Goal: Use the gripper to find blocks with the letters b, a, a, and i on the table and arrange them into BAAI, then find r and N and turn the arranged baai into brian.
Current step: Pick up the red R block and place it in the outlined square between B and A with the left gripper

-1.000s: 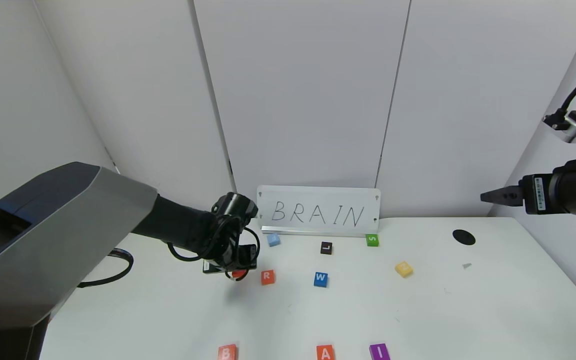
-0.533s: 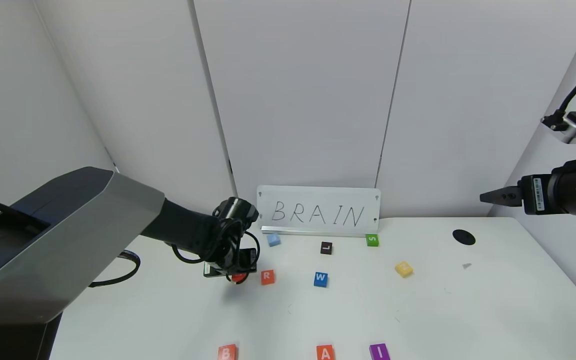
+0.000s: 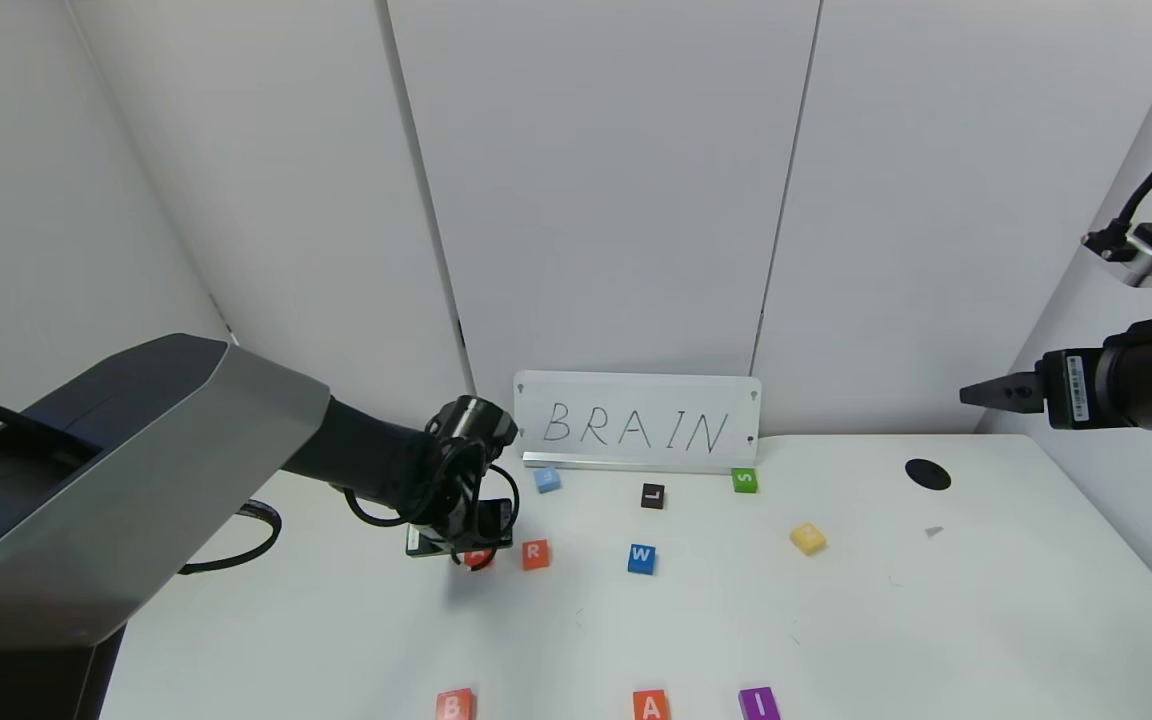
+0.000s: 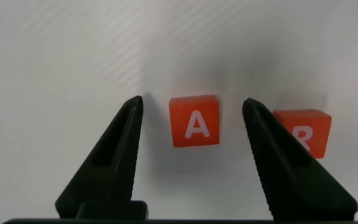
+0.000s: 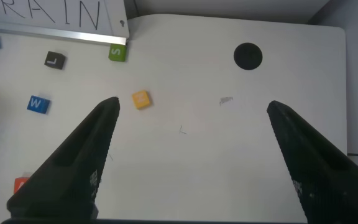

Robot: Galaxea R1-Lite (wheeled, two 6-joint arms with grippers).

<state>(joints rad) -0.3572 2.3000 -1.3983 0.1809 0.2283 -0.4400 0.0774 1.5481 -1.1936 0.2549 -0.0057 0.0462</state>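
My left gripper (image 3: 476,550) is open and hangs low over an orange-red A block (image 4: 194,121) at the back left of the table (image 3: 986,600). The block lies between the fingers, untouched. In the left wrist view my left gripper (image 4: 192,101) straddles it. The orange-red R block (image 3: 535,553) lies just to its right and also shows in the left wrist view (image 4: 303,130). The B (image 3: 454,704), another A (image 3: 650,705) and the purple I (image 3: 758,703) lie in a row at the front edge. The yellow N block (image 3: 808,538) lies right of centre. My right gripper (image 3: 971,394) is open, raised at the far right.
A sign reading BRAIN (image 3: 636,425) stands at the back. A light blue block (image 3: 547,479), black L (image 3: 652,495), green S (image 3: 744,480) and blue W (image 3: 642,558) lie near it. A black hole (image 3: 927,474) is at the back right.
My left arm has shifted a little and the gripper has sunk slightly around the A block. The right arm has barely moved.
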